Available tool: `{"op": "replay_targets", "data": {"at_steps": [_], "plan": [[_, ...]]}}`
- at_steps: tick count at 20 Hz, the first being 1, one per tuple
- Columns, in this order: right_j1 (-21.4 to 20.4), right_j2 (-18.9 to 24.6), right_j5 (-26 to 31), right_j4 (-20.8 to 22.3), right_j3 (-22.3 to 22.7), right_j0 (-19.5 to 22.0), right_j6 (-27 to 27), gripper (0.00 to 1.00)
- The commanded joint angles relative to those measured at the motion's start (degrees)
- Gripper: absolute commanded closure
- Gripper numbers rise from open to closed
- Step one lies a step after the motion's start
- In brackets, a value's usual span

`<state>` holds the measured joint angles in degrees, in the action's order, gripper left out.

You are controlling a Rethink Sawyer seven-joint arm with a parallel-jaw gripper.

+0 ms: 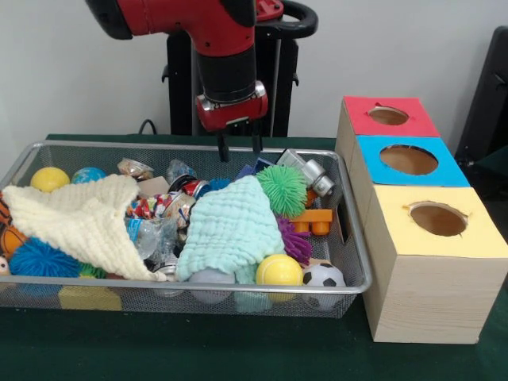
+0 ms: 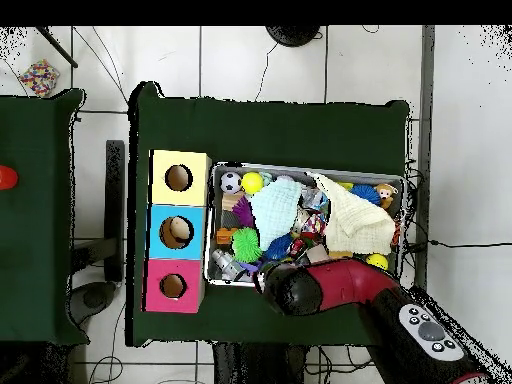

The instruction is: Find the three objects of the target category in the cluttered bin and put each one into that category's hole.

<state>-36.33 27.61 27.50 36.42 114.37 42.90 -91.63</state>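
Note:
The silver wire-mesh bin (image 1: 353, 238) is full of clutter; it also shows in the overhead view (image 2: 310, 168). An orange and tan plush animal toy shows in the overhead view. My gripper (image 1: 240, 148) hangs open and empty just above the bin's far rim, near the middle. In the overhead view the red arm (image 2: 320, 290) hides it. The red-topped box (image 1: 413, 121) stands at the far right, and its small round hole (image 1: 388, 116) also shows in the overhead view (image 2: 173, 286).
A cream cloth (image 1: 79, 218) and a mint cloth (image 1: 230, 226) cover much of the bin. Around them lie a green spiky ball (image 1: 282, 189), a purple one (image 1: 295, 240), a blue one (image 1: 36, 258), a yellow ball (image 1: 279, 270) and a soccer ball (image 1: 324, 275). The blue-topped box (image 1: 444, 171) and the yellow-topped box (image 1: 476, 238) stand beside the red one.

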Motion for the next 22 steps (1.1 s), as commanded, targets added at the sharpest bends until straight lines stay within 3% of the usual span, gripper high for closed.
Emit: {"op": "replay_targets", "data": {"at_steps": [1, 8, 15, 22], "plan": [[3.0, 8.7, 10.8, 3.8, -9.7, 2.6, 20.6, 0.00], [3.2, 11.3, 13.2, 6.5, -11.8, 4.5, 22.3, 0.00], [1.1, 15.2, 9.6, 9.2, -10.3, 6.6, 21.7, 0.00], [-0.7, 15.9, 5.2, 14.1, -10.3, 5.1, 17.9, 0.00]]}}
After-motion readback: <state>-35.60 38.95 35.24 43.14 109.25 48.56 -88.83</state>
